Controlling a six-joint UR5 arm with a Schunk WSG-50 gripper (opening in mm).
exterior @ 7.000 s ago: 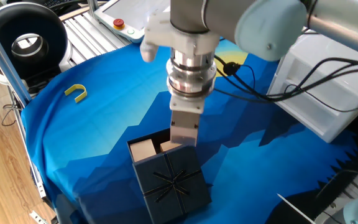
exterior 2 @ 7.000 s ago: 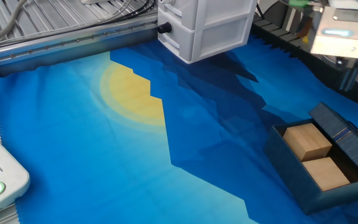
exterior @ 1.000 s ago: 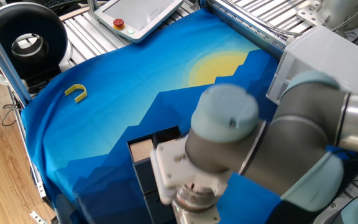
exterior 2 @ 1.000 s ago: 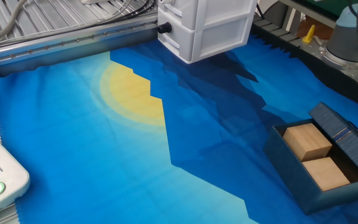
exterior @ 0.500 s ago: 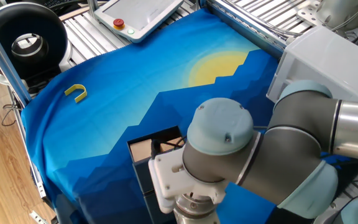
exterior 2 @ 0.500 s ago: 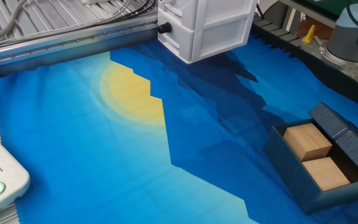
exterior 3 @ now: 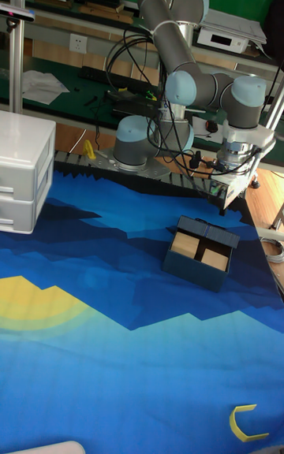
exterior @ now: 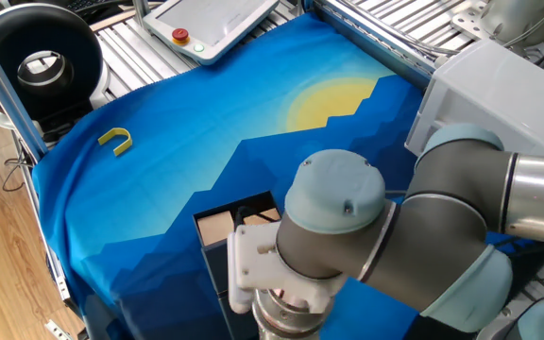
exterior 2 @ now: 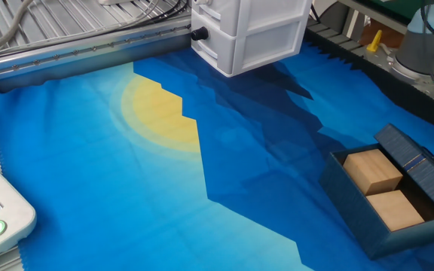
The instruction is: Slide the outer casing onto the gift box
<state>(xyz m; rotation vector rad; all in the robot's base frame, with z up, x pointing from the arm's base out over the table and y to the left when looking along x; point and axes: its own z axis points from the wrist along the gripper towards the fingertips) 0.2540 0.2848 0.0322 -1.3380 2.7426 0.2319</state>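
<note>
One gift box point(exterior 3: 198, 254) (open-topped), hand point(exterior 3: 229, 188) raised just behind it

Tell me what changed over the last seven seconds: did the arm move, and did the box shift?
The arm swung off the box, toward the casing's far side; the gripper now hangs behind the outer casing, its jaws unreadable. The gift box with tan blocks, its casing standing open, stayed put, as did the yellow hook.

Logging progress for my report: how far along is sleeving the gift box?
Not yet closed: the outer casing stands open at the gift box's back; both tan blocks lie exposed. The arm looms over the open casing; its hand cannot be made out. Left: closing it over the box.
</note>
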